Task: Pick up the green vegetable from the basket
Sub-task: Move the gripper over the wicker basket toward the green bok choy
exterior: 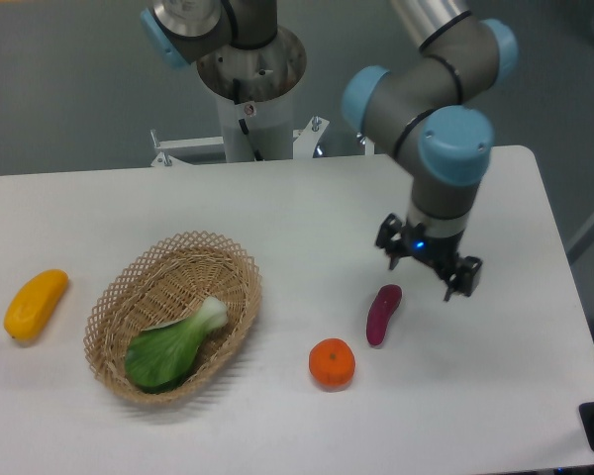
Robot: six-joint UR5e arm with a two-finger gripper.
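- At the near edge of the white table point(277, 435), there's an orange point(332, 362) sitting a bit right of centre, all on its own.
- Left of that is the wicker basket point(233, 265), oval and shallow with a lacy rim. The green vegetable point(170, 348) lies inside it, in the near half, leafy end pointing near-left and the white stalk pointing up toward the far-right. It's fully in the basket and nothing is touching it.
- Just past the orange, slightly to the right, a small purple eggplant point(382, 314) lies on the table, close to the orange but not touching.
- Way over on the left, well apart from the basket, there's a yellow mango-looking fruit point(35, 304).
- The gripper point(428, 273) hangs just beyond the eggplant's far end, a little to its right, well away from the basket. Fingers are spread apart with nothing between them, so it's released. Small blue light glowing on it too.
- Behind that the arm point(426, 94) bends up and out of the top of the shot.
- Farthest back, the robot's base column point(252, 94) stands at the table's far edge.
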